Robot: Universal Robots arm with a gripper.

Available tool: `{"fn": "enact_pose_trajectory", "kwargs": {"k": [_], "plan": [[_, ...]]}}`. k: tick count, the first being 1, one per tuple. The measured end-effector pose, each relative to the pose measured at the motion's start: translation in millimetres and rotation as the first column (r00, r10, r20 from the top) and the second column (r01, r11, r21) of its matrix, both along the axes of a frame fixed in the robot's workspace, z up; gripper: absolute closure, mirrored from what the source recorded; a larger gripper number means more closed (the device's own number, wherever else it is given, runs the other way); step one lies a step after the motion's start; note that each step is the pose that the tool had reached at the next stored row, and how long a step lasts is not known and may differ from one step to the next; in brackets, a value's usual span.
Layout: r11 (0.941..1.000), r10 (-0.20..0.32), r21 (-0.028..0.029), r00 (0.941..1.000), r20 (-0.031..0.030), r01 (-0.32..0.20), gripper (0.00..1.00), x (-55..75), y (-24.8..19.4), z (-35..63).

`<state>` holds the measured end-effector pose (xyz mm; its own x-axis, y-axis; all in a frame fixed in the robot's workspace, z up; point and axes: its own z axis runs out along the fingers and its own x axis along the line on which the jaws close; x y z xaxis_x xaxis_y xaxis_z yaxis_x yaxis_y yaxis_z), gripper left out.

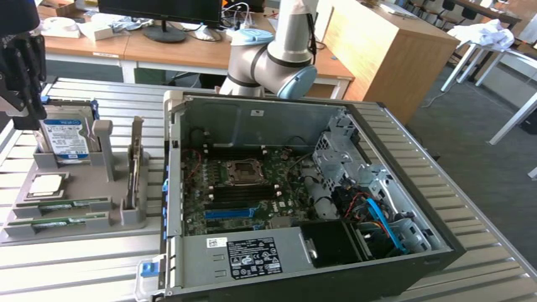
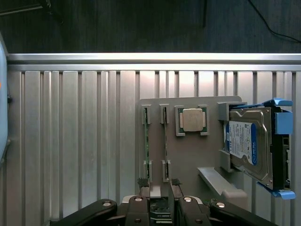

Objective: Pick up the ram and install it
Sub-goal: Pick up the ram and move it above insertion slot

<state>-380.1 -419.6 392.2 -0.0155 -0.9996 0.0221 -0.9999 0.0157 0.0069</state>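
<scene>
The ram (image 1: pixel 63 204) lies as two green sticks in the grey holder (image 1: pixel 92 229) at the exterior view's left, beside the open computer case (image 1: pixel 251 116). The gripper (image 1: pixel 24 94) hangs above the holder near the hard drive (image 1: pixel 65 135), touching nothing.

In the wrist view the ram (image 2: pixel 165 141) sits on edge in its slots beside the processor (image 2: pixel 192 119). The gripper (image 2: pixel 158 184) has its tips apart and empty, near the sticks' ends.

I'd say the pick-up is in hand, with no grasp made yet. Taking one calls for centring the tips across a single thin edge, clear of its neighbour.
</scene>
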Motion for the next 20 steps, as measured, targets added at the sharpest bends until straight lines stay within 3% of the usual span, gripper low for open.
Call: {"fn": "enact_pose_trajectory", "kwargs": {"k": [8, 20], "plan": [[1.0000, 0.000, 0.0002, 1.0000, 0.0001, 0.000, 0.63, 0.0, 0.0, -0.4], [1.0000, 0.000, 0.0020, 1.0000, 0.0006, 0.000, 0.63, 0.0, 0.0, -20.8]]}}
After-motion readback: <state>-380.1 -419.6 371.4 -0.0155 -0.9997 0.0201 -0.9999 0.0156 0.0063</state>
